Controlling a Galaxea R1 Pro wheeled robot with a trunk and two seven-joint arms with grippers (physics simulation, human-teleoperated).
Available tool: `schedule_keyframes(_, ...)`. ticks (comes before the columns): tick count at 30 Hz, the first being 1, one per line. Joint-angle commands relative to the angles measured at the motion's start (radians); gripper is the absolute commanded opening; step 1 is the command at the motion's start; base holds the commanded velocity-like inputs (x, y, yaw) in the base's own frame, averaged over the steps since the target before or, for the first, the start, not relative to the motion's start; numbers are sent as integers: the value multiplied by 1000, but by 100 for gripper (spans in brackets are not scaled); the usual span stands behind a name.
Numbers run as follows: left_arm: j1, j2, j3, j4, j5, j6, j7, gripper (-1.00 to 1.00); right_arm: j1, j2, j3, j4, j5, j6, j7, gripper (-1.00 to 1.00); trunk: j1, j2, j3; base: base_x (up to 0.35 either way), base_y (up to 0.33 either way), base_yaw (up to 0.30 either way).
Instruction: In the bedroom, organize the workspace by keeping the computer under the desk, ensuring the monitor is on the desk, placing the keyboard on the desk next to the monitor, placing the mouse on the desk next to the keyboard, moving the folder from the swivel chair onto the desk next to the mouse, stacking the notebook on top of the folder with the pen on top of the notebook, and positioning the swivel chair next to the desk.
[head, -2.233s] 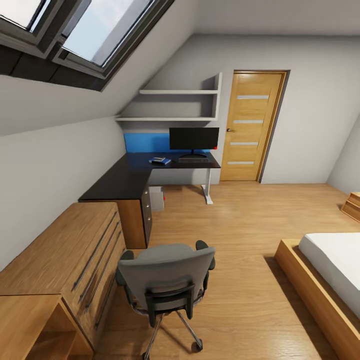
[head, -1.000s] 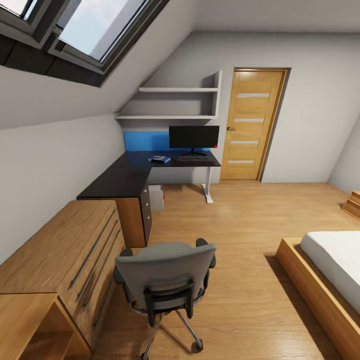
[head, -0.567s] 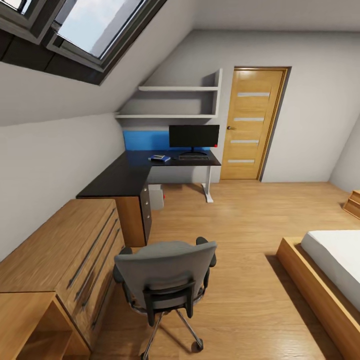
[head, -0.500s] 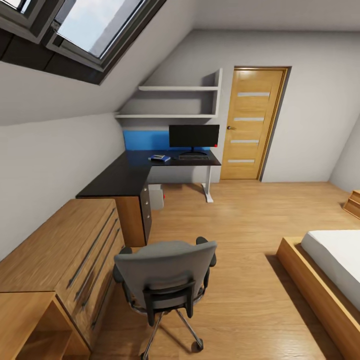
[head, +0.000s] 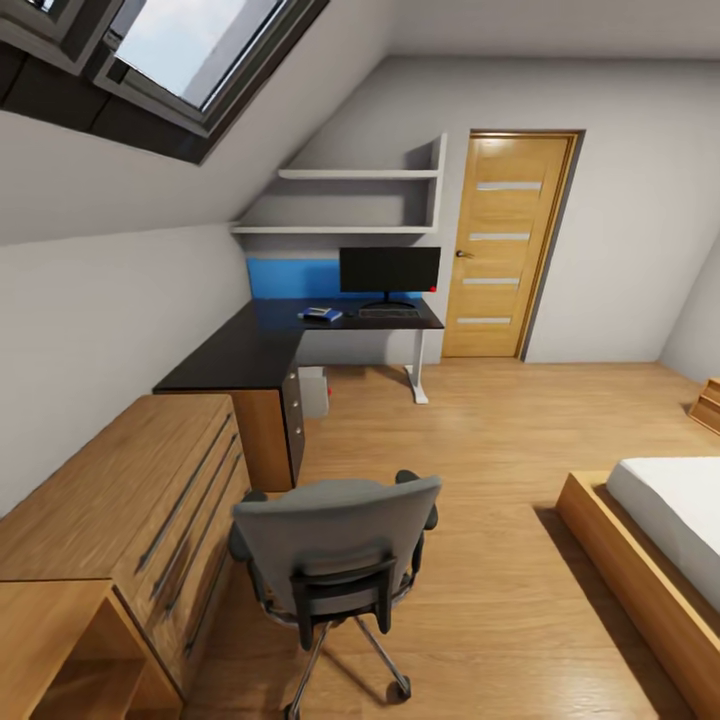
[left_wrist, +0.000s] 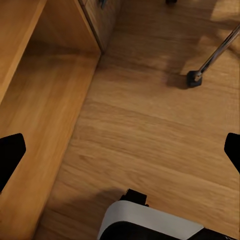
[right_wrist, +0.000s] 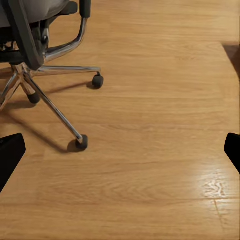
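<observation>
The left gripper (left_wrist: 120, 150) is wide open and holds nothing; its two black fingertips (left_wrist: 10, 155) sit far apart over the wood floor (left_wrist: 150, 125), just beside a low wooden cabinet (left_wrist: 30, 100); the right gripper (right_wrist: 120, 150) is wide open and empty too, hanging over the floor near the chrome legs of the swivel chair (right_wrist: 45, 65).

The swivel chair (head: 335, 545) stands right in front of the robot, its grey back facing us, well apart from the desk (head: 270, 345); the seat looks bare from here. On the desk the monitor (head: 389, 270) stands upright with the keyboard (head: 388, 313) just in front of it; the blue folder (head: 321, 315) lies to one side with something small on top, maybe the notebook, but it is too far to be sure; the computer (head: 313, 392) sits under the desk.

What is left, I think, is pushing the chair to the desk; if the robot shoves the back up high or off to one side, the chair may spin or roll crooked and bump the cabinet (head: 130, 500); if it pushes too hard, the chair may hit the desk and shake the things on top.
</observation>
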Motion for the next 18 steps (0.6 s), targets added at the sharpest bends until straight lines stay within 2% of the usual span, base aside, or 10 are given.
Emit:
schedule_keyframes(1,0,1,-8,-1,9,-3,6,100,-1,-1,9,0,-8,-3,-4,100,4,-8,-4,0,214,0)
schedule_keyframes(9,0,0,-8,-1,9,-5,6,100,-1,-1,9,0,-8,-3,-4,100,35,-64,-29,0,237,0)
schedule_keyframes(18,0,-2,-9,-1,9,-9,9,100,-1,-1,9,0,-8,-3,-4,100,69,-127,-57,0,52,0)
